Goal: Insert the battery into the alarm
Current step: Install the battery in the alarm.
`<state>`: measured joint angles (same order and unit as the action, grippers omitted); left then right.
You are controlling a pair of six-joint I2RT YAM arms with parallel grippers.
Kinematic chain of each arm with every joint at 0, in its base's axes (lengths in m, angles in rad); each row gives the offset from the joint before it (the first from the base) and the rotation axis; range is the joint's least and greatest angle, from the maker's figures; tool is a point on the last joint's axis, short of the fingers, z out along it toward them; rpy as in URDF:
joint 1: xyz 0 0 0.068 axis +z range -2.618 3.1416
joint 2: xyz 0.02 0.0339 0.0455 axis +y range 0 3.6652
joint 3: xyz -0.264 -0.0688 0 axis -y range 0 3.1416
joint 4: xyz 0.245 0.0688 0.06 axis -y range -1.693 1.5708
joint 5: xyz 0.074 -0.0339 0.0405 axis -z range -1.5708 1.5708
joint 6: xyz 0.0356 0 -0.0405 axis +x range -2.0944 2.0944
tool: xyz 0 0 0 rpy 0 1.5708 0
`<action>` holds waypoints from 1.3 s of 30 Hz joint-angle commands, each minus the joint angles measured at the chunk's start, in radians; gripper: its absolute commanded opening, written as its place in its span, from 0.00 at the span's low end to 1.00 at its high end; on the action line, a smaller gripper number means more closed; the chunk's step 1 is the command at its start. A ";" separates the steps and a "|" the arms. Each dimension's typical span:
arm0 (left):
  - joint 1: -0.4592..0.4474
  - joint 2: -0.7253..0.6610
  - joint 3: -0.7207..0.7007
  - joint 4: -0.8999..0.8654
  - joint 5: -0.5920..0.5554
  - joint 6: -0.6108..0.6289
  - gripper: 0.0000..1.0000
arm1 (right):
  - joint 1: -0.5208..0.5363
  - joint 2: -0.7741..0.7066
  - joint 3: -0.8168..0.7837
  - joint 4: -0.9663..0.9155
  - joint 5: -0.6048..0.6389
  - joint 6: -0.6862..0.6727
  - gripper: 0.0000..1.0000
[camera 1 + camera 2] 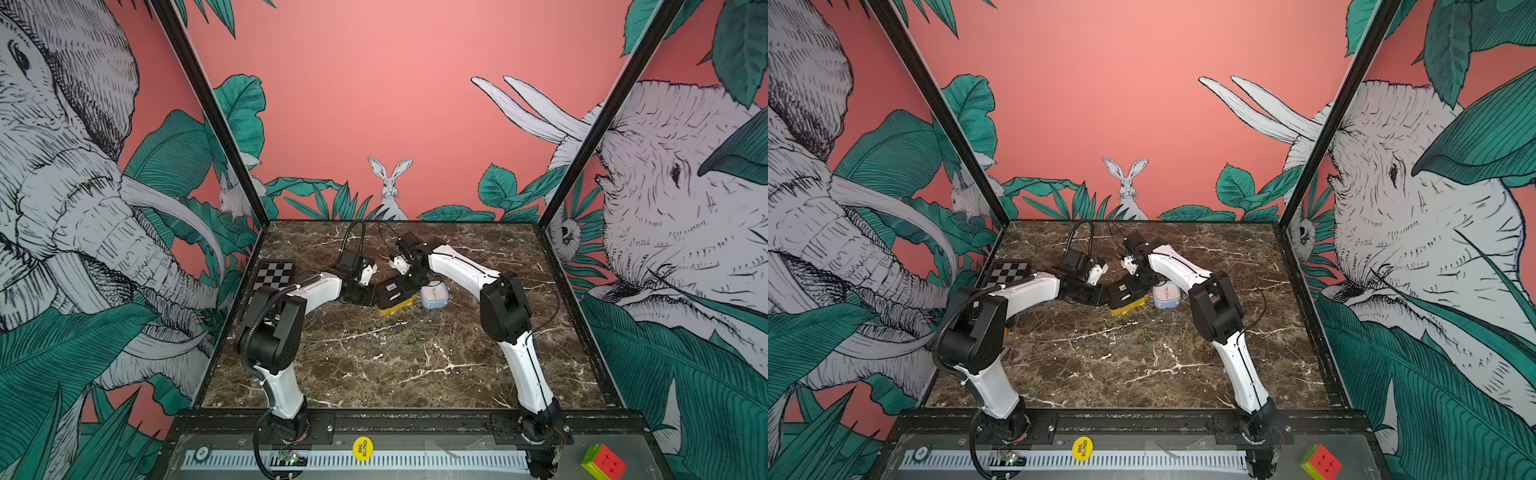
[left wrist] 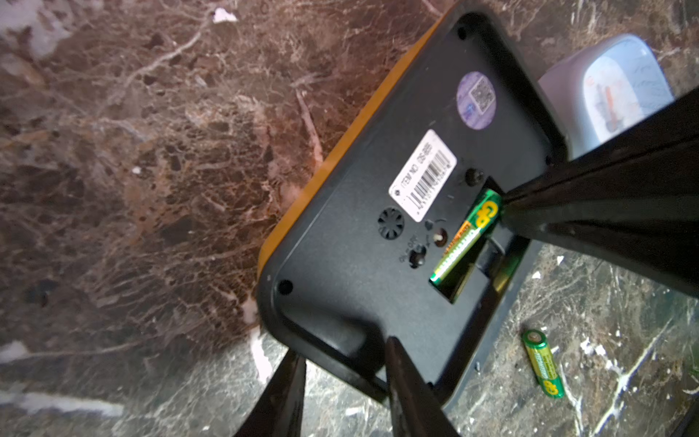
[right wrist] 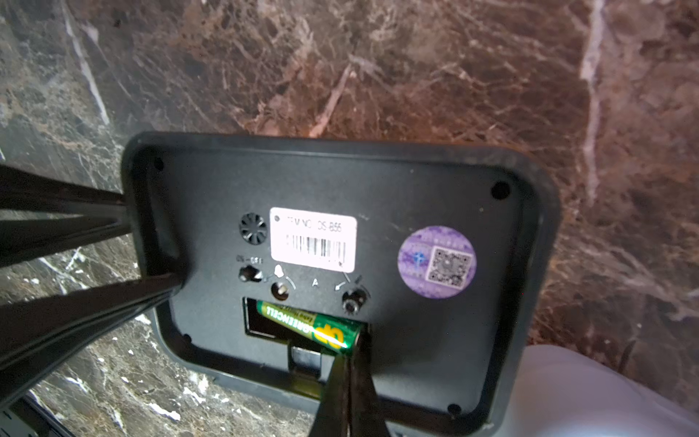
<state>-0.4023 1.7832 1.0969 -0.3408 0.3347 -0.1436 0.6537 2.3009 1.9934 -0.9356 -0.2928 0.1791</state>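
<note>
The alarm [image 1: 390,291] lies face down, centre frame in both top views, left jaws part open around its edge. The battery [image 3: 314,327] sits tilted in its compartment [image 3: 255,321], clenched right jaws touching its end.

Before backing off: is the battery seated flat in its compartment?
No, the battery lies slantwise across the compartment, one end at its edge against the shut right gripper.
</note>
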 commanded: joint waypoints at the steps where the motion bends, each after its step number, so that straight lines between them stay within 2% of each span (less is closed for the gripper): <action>1: 0.005 0.032 -0.030 -0.001 -0.025 -0.011 0.37 | 0.050 0.063 -0.028 0.021 -0.115 0.050 0.00; 5: 0.005 0.036 -0.032 0.003 -0.019 -0.012 0.37 | 0.054 0.032 -0.071 0.131 -0.139 0.078 0.00; 7: 0.005 0.041 -0.029 0.002 -0.015 -0.011 0.37 | 0.054 0.044 -0.054 0.122 -0.138 0.075 0.00; 17: 0.005 0.051 -0.028 0.008 -0.008 -0.012 0.36 | 0.076 0.081 0.017 0.038 -0.005 0.098 0.00; 21: 0.006 0.047 -0.029 0.004 -0.018 -0.014 0.36 | 0.077 0.029 -0.045 0.105 0.030 0.121 0.00; 26: 0.005 0.035 -0.041 0.000 -0.037 -0.014 0.35 | 0.067 -0.026 -0.077 0.123 0.125 0.135 0.00; 31: 0.005 0.032 -0.048 -0.004 -0.049 -0.015 0.35 | 0.055 -0.053 -0.093 0.126 0.159 0.130 0.00; 39: 0.005 0.031 -0.048 -0.004 -0.054 -0.021 0.34 | 0.055 -0.096 -0.118 0.175 0.174 0.125 0.13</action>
<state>-0.3912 1.7859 1.0893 -0.3302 0.3508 -0.1692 0.7006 2.2383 1.8946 -0.8146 -0.1440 0.3038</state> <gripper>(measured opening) 0.345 0.121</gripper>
